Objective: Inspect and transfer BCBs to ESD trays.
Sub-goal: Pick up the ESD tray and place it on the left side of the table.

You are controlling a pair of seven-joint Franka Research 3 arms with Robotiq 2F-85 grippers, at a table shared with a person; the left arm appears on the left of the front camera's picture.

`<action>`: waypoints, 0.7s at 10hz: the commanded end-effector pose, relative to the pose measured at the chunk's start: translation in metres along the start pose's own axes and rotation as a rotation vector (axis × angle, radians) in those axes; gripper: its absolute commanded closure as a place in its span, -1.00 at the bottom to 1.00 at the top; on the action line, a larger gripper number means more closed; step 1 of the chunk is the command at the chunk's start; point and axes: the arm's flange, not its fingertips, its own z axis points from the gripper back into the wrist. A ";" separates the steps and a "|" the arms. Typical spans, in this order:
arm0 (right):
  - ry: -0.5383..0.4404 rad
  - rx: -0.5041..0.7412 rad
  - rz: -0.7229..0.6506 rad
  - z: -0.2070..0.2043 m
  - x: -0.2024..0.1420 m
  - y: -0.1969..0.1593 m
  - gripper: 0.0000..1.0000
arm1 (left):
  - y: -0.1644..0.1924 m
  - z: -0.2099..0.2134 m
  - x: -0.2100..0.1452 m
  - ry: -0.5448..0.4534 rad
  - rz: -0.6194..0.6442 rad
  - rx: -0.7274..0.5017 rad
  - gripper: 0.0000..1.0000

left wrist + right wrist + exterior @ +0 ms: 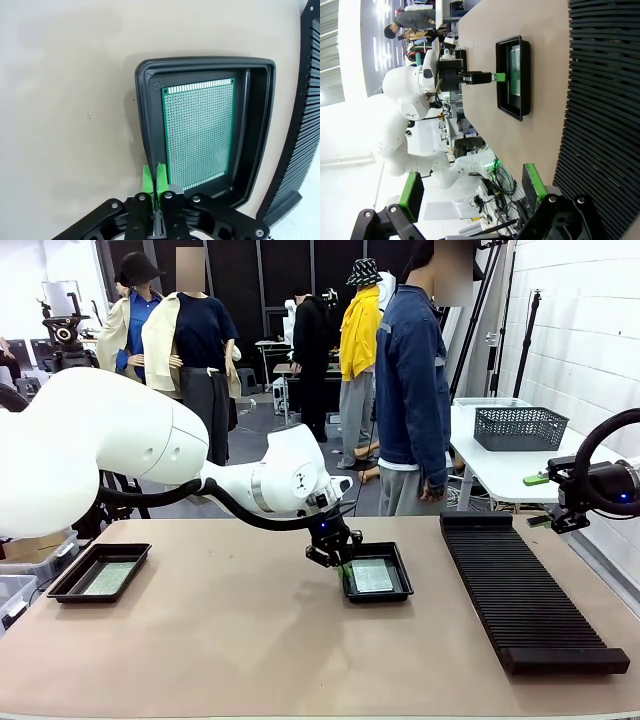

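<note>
two trays on the table, each with a green board lying flat on its floor: left tray (99,572) near the robot's left edge with its bcb (107,577); centre tray (376,572) with its bcb (373,575), seen closer in the left wrist view as tray (257,125) and board (198,132); left gripper (338,562) down at the centre tray's left rim, green pads (148,181) pressed together on that rim wall at the near corner, apparently pinching the tray's edge rather than the board, though hard to tell for certain; board just beyond the fingertips and slightly to one side in the left wrist view, inside the rim, long axis running away from the jaws along the line of the fingers; near short end of the board just beside the pads yet apart from them; right gripper (470,187) well off at the table's right side beyond the ribbed black rack (525,585), fingers spread wide and empty; left arm clearly nearer the centre board; next move, at a guess, either shifting the tray by its rim or reopening to reach over the rim onto the board's near end; risk of tipping the shallow tray if lifted from one corner.
</note>
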 end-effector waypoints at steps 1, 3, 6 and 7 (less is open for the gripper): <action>-0.010 -0.010 -0.012 -0.002 -0.002 0.002 -1.00 | -0.002 -0.002 0.000 -0.011 -0.003 -0.004 1.00; -0.010 -0.010 -0.012 -0.002 -0.002 0.002 -1.00 | -0.002 -0.002 0.000 -0.011 -0.003 -0.004 1.00; -0.010 -0.010 -0.012 -0.002 -0.002 0.002 -1.00 | -0.002 -0.002 0.000 -0.011 -0.003 -0.004 1.00; -0.010 -0.010 -0.012 -0.002 -0.002 0.002 -1.00 | -0.002 -0.002 0.000 -0.011 -0.003 -0.004 1.00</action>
